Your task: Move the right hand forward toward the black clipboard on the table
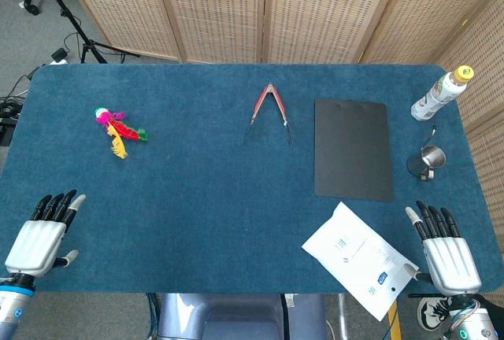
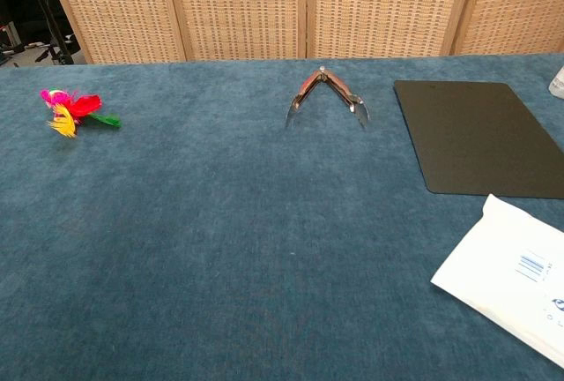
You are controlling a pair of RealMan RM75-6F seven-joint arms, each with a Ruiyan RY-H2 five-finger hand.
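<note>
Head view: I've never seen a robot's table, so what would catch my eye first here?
Probably the two robot hands at the near edge, the left hand and right hand, both flat with fingers spread and holding nothing. Next, the black clipboard just ahead of the right hand, with a white mailer lying between them. Far left, a bright feather toy stands out on the blue table.

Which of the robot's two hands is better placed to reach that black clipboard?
The right hand. It rests open at the table's near edge on the same side as the black clipboard, which lies just ahead of it, past the white envelope. The left hand sits at the opposite corner, far across the table.
</note>
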